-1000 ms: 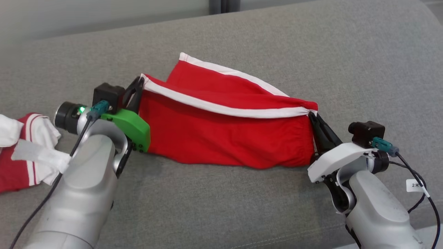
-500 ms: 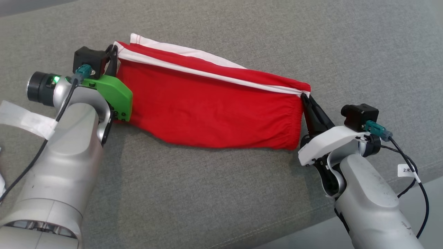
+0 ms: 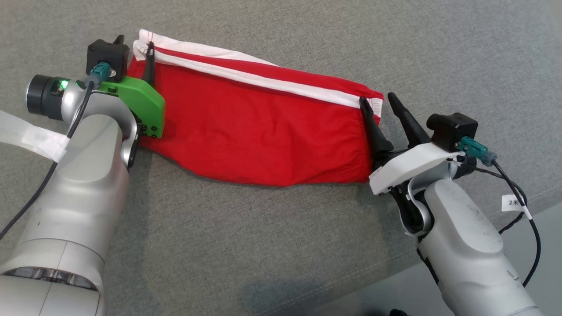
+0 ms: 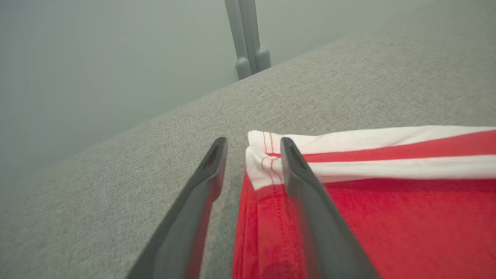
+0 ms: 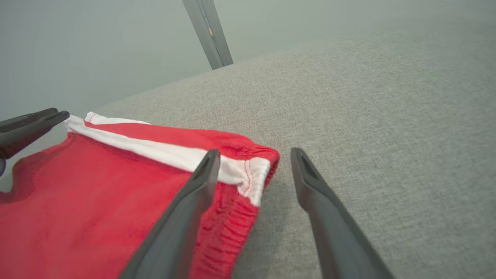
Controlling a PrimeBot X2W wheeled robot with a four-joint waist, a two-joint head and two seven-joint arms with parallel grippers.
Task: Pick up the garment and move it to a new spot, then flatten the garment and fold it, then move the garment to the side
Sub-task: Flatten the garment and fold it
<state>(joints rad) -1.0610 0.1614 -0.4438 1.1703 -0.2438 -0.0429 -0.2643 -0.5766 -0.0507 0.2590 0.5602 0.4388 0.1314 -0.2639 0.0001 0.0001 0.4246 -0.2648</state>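
The garment (image 3: 263,131) is red with white stripes along its far edge and lies spread on the grey cushion (image 3: 281,237). My left gripper (image 3: 135,44) stands open at the garment's left corner, and the white-hemmed corner (image 4: 263,162) lies loose between its fingers (image 4: 306,186). At the right end my right gripper (image 3: 376,98) is open too. One of its fingers (image 5: 193,186) rests over the elastic corner (image 5: 252,174), the other over bare cushion. The left gripper's fingers (image 5: 31,124) show at the far left of the right wrist view.
The cushion's front edge runs across the lower right, with pale floor (image 3: 544,228) beyond it. A strip of white tape (image 3: 26,136) hangs on the left arm's cable. A grey post (image 4: 248,38) stands behind the cushion against a pale wall.
Both grippers have opened and let go of the garment's corners, and the garment now lies flat on the cushion. The head camera has tilted down, shifting the whole picture.
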